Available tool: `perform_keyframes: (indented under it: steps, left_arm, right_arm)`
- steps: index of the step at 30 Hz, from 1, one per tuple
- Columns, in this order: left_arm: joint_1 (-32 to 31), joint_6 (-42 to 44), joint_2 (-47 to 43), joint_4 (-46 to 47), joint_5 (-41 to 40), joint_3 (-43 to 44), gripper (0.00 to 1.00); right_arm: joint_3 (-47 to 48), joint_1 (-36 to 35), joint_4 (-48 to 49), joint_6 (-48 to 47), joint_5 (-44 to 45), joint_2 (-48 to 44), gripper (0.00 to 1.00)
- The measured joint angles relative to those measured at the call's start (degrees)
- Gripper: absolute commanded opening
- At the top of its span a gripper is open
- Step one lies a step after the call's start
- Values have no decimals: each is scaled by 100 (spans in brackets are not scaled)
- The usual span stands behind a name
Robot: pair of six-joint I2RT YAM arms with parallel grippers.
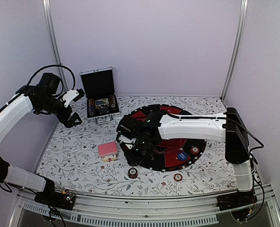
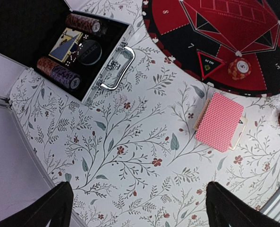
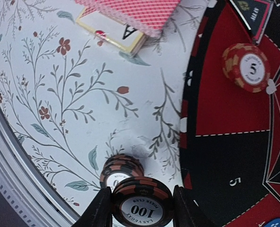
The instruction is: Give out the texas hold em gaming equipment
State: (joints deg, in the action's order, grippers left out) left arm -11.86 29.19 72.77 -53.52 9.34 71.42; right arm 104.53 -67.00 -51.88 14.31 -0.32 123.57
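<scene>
On the floral cloth point(image 2: 121, 156) the pink-backed cards point(image 2: 219, 120) are lying beside the round mat point(image 2: 224, 33), while the right gripper point(image 3: 142, 213) is pinching a chip stack point(image 3: 142, 191) and the left gripper point(image 2: 140, 208) is hanging spread

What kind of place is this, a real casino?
Probably not. It looks like a small robot test booth: plain walls, the left arm and right arm, and a round poker mat on a flowered tablecloth.

The case point(image 2: 104, 71) has shiny metal edges — the floral tablecloth point(image 2: 121, 156) looks matt, the chip point(image 3: 142, 204) glossy
</scene>
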Motion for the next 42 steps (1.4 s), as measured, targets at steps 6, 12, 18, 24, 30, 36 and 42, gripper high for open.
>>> perform_keyframes:
  steps: [6,12,18,24,30,36,42]
  left_arm:
    - [0,0,0,-2,0,0,100]
    - [0,15,0,-20,-2,0,100]
    - [0,20,0,-42,2,0,100]
    - [0,44,0,-46,2,0,100]
    - [0,92,9,-63,0,0,100]
    - [0,125,87,-66,-22,0,100]
    - [0,149,98,-63,-94,0,100]
  right_arm:
    - [0,723,0,-24,125,-186,25]
    - [31,1729,133,-131,321,-238,24]
    - [479,2605,247,-260,610,-125,24]
    - [1237,3104,535,-404,807,549,23]
    - [1596,3327,669,-516,859,1327,23]
    - [1652,3377,728,-538,817,1770,23]
    - [1812,3438,793,-540,772,1886,23]
